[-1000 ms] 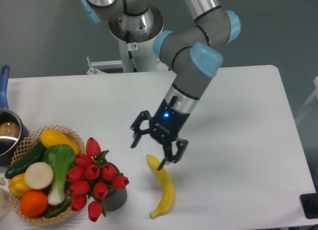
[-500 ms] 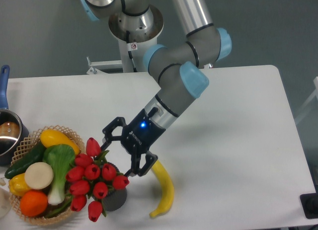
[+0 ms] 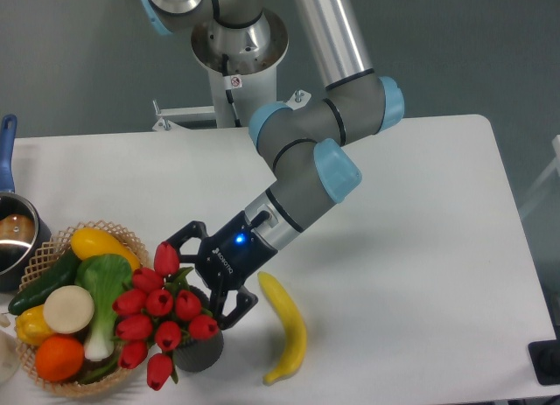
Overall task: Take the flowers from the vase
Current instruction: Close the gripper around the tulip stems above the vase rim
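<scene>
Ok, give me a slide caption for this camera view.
Open gripper closes in on red tulips in their dark vase.

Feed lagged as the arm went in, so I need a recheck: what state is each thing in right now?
gripper: open, straddling the flowers, not closed on them
flowers: in the vase, not lifted
vase: upright on the table
banana: lying flat, untouched
wicker basket: full of produce
blue-handled pot: at the left edge, partly cut off
</scene>
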Available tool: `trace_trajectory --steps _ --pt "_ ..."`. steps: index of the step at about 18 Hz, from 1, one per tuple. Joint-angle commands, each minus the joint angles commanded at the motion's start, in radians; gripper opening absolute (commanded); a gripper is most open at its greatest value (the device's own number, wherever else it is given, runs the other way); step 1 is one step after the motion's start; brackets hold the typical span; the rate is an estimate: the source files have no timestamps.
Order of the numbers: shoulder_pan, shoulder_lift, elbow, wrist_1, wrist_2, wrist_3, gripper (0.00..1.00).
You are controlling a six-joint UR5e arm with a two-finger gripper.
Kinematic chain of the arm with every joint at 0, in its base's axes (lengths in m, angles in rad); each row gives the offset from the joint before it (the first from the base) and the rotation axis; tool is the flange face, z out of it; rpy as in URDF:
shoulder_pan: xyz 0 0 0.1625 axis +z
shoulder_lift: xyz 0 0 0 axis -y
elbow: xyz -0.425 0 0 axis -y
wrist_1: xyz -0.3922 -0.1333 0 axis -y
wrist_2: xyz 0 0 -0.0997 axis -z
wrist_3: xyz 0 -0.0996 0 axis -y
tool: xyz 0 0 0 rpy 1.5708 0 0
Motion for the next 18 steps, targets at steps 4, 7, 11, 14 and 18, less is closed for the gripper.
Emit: trace_trajectory --steps 4,7,11,14,18 --pt "0.021 0.006 0.0 0.002 0.0 0.006 0.05" --pt "0.035 0.018 0.002 0.002 0.0 0.002 0.02" --pt "0.046 0.041 0.002 0.0 -0.034 -0.012 0.01" --pt "0.055 0.067 0.011 0.0 -0.067 -0.081 0.01" --pt "0.063 0.104 0.029 0.0 -0.103 -0.161 0.01"
